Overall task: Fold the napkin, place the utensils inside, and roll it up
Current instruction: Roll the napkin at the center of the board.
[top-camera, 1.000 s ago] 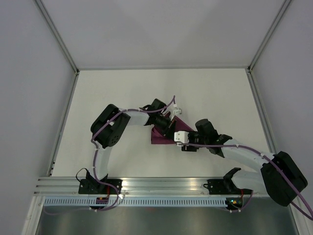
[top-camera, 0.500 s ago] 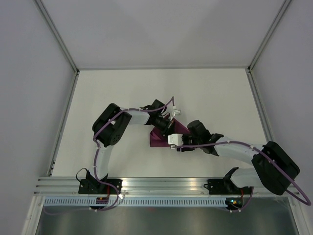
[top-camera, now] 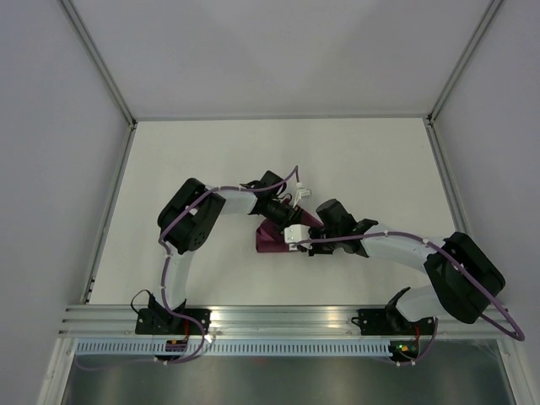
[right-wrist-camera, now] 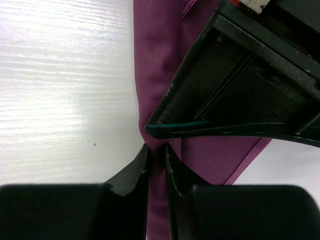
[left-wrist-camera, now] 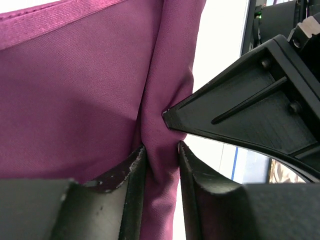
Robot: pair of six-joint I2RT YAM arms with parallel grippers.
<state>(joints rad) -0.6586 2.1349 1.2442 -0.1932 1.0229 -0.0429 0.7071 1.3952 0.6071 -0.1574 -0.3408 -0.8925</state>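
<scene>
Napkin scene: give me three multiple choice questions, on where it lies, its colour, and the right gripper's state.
1. Where is the napkin? A. near the table's middle B. far left corner C. on the metal rail
2. Its colour? A. green B. magenta-purple C. white
3. The right gripper is: A. wide open over bare table B. holding a fork C. pinching a napkin fold
Answers: 1 A, the top view shows it mid-table; 2 B, every view shows purple cloth; 3 C, cloth sits between its nearly closed jaws.
</scene>
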